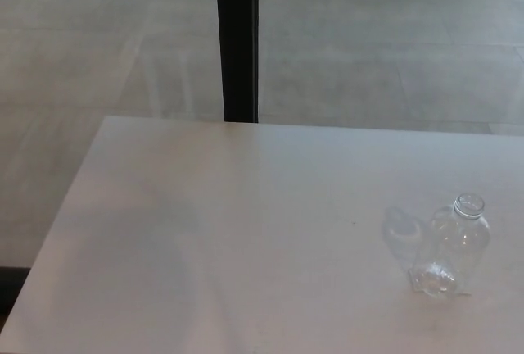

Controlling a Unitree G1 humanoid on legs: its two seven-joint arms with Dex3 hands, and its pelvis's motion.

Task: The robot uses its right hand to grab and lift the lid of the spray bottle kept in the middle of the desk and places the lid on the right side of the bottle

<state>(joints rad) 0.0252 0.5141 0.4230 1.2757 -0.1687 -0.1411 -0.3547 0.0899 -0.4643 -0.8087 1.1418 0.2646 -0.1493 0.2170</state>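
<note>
bottle: clear, upright, neck open, near tabletop right edge | lid: not in view | hands: neither in view, state unknown | progress: apparently done

The counter is plain pale off-white, unpatterned. The bottle is clear and colourless, with whitish glints. Behind, the floor is grey with faint tile lines, crossed by a black post.
</note>
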